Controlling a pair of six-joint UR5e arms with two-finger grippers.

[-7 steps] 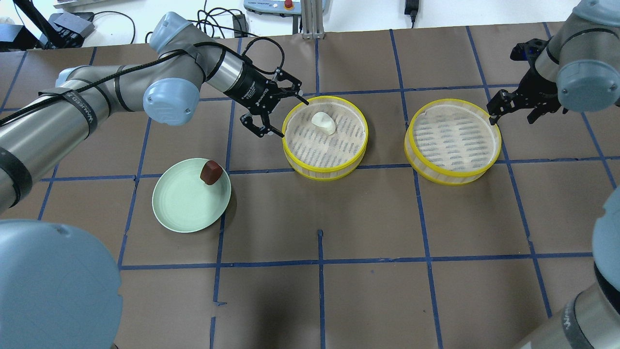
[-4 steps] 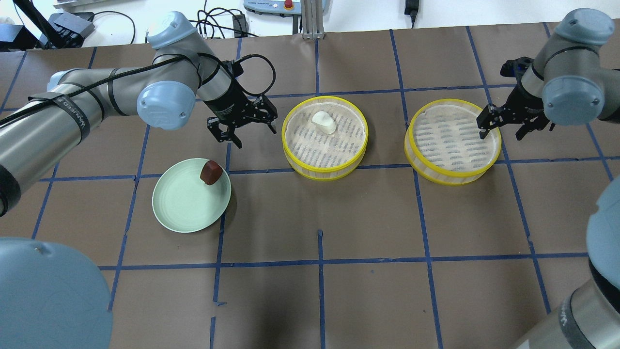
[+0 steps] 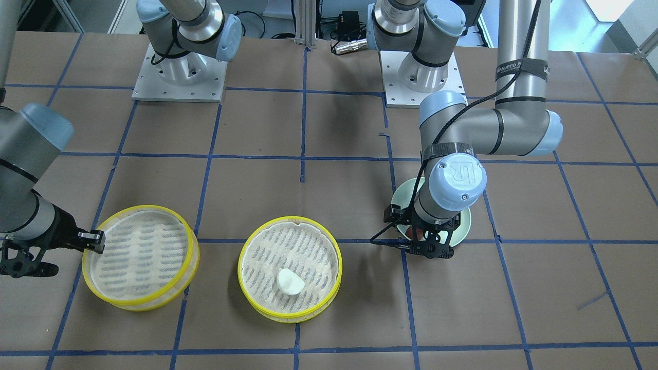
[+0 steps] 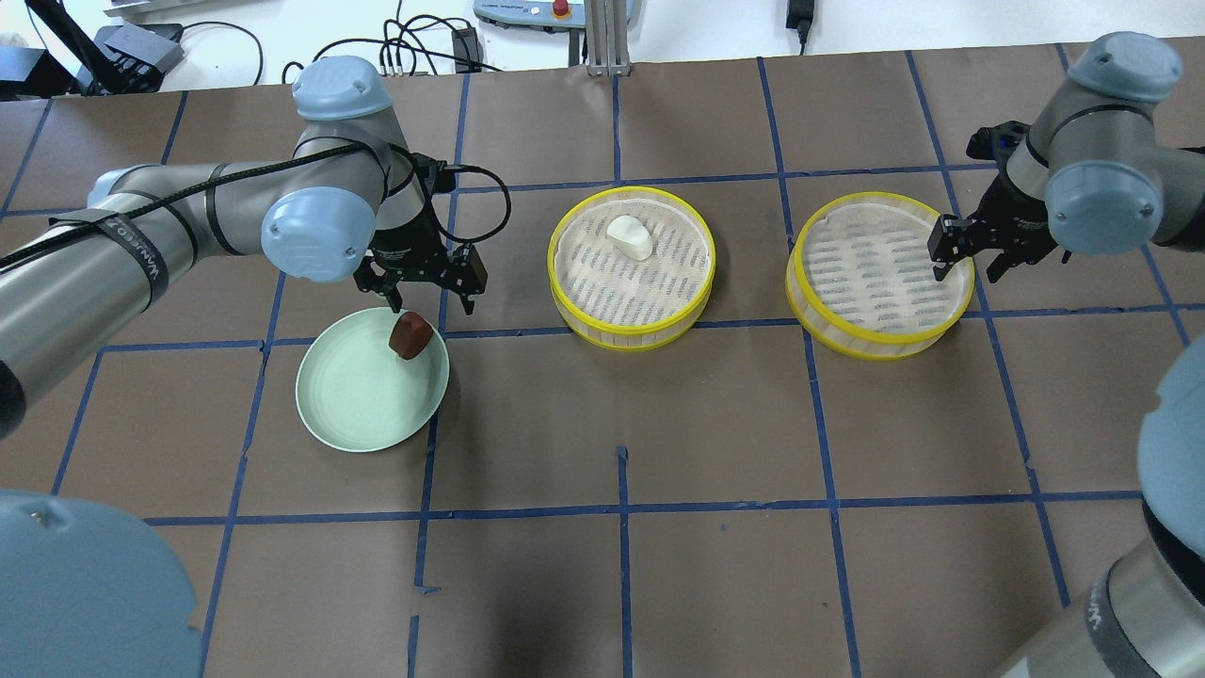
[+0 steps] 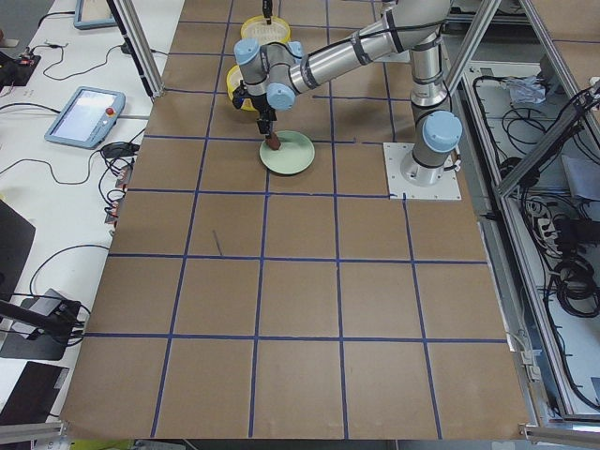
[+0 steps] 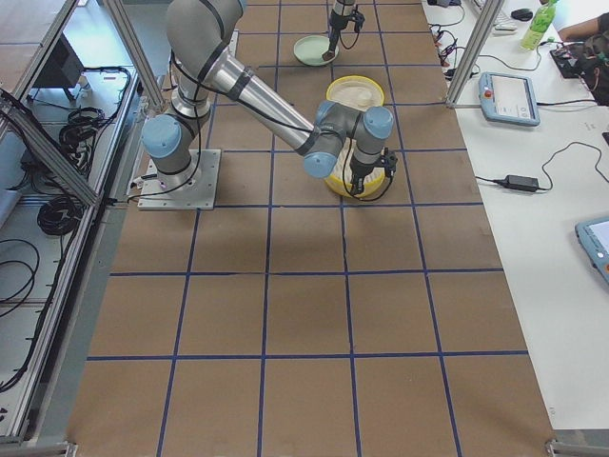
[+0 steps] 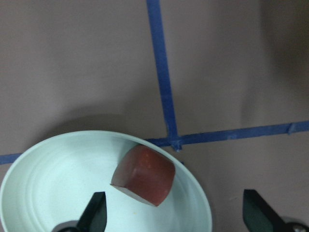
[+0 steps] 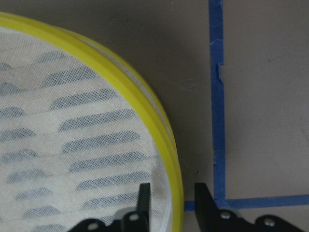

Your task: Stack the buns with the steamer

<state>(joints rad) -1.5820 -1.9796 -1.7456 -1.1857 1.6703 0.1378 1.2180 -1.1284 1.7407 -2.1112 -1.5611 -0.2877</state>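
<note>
While the left gripper (image 4: 429,299) hangs with its jaws spread wide and nothing between them, the reddish-brown bun (image 7: 145,175) lies just below it. The bun sits off-centre toward one finger, on the edge of the pale green plate (image 7: 43,193) nearest the gripper. Its longer side appears to run roughly along the jaw line, so a small sideways correction seems due before descent. Well beyond this gripper, the white bun (image 4: 630,237) rests in the middle steamer (image 4: 565,303). The right gripper (image 8: 174,198), jaws partly drawn in, straddles the rim of the empty steamer (image 8: 169,140) without visible contact. The left arm is nearer the bun. The worktop (image 4: 715,424) is flat brown paper with a taped grid.
</note>
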